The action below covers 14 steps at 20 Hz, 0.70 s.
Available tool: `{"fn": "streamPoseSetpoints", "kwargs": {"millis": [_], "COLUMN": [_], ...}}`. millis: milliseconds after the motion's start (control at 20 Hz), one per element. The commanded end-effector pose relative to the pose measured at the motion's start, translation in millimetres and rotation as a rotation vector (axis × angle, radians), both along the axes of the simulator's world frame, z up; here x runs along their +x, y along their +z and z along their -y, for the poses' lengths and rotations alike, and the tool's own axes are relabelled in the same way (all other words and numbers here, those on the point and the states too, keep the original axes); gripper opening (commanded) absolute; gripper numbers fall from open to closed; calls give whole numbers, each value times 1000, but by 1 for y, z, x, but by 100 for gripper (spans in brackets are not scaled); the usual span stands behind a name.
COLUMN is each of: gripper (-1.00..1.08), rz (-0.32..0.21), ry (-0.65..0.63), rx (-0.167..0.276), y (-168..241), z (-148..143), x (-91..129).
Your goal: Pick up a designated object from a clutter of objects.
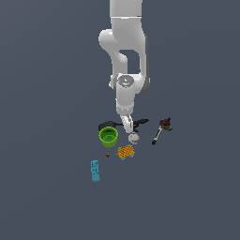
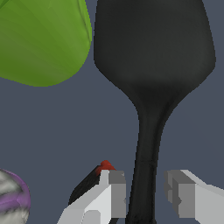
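Pincer (image 2: pixel 145 192) sits open, one finger (image 2: pixel 111 192) on each side of the black spatula's (image 2: pixel 148 87) skinny handle, not squeezing. Spatula's all black, flat oval head, lying behind the green cup (image 1: pixel 108 136) and the white ball (image 1: pixel 134 138), reddish-headed tool (image 1: pixel 161 129) further right.

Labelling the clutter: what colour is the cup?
Green cup, clearest in the exterior view.

Lighting: even, soft, moderately dim; no cast shadows on the grey tabletop (image 1: pixel 47 117). Arm (image 1: pixel 126 42): bright, faint shading at edges. Wrist view: spatula (image 2: pixel 153 52) shows a weak sheen; cup (image 2: pixel 39 39) smoothly shaded. Renders sharp, no blur, glare or distortion.
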<state>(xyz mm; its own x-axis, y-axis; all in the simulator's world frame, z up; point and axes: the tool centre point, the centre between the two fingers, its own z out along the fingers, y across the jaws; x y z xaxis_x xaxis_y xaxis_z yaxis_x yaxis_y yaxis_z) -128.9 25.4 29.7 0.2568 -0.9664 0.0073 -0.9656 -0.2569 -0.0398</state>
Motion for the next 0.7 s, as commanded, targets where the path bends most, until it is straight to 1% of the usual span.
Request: {"fn": "streamPoseSetpoints", "kwargs": {"millis": [0,350,650], "gripper": [-100,-100,-100], "rz": [0,-1,-3], "ry": [1,1,1], "rx": [0,-1,-1], "y": [0,10,34], "z": [0,1,2], "x": [0,3,8]}}
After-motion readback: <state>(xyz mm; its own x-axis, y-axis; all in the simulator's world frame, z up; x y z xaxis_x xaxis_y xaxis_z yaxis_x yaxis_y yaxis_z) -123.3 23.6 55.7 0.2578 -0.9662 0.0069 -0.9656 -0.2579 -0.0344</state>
